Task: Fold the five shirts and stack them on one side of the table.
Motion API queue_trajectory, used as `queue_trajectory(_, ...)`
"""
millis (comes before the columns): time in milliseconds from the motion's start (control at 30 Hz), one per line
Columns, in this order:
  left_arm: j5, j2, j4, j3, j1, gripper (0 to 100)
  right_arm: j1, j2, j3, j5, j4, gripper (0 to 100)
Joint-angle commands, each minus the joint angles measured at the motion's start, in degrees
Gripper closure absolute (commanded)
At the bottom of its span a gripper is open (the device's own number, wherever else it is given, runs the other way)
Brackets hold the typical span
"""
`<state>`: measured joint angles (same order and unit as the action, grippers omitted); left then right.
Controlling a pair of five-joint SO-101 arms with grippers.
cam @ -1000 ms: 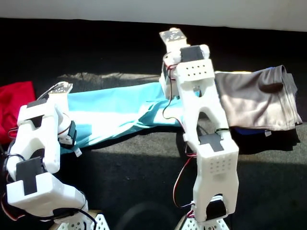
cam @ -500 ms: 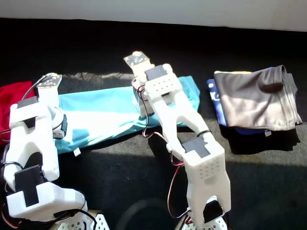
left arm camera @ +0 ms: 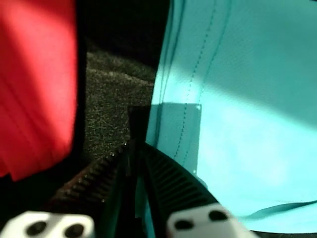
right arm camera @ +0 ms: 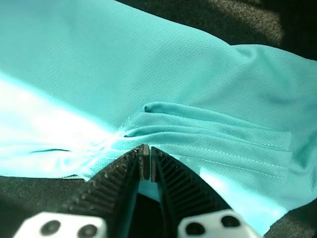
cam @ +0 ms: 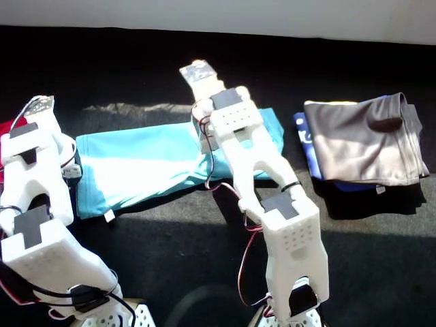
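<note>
Teal shirt (cam: 150, 163) – L jaws opening at hem, mid-fold in R jaws – only R pinching

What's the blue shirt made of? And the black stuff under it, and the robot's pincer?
The blue shirt looks like thin sporty knit cloth: tiny mesh holes, stitched seams, soft bunching. The table cover looks like matte dark felt or carpet, going by its grainy speckle. The right pincer seems to be hard plastic: black and ridged at the tip, smooth white behind.
</note>
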<state>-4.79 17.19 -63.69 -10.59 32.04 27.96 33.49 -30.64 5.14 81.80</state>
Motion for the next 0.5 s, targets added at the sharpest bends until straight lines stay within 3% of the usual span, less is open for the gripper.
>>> queue_trajectory(0, 1.1, 2.0, -4.1, 6.4, -0.3, 86, -2.7, -4.9, -7.8, 2.2, 7.4, 98.0)
queue_trajectory(233, 1.1, 6.1, -10.5, 14.3, -0.4, 84, -6.7, -6.5, -18.5, 6.9, 18.6, 98.0)
queue_trajectory(467, 1.1, 6.1, -23.0, 26.7, -0.5, 84, -8.1, -6.4, -19.9, 6.9, 19.0, 98.0)
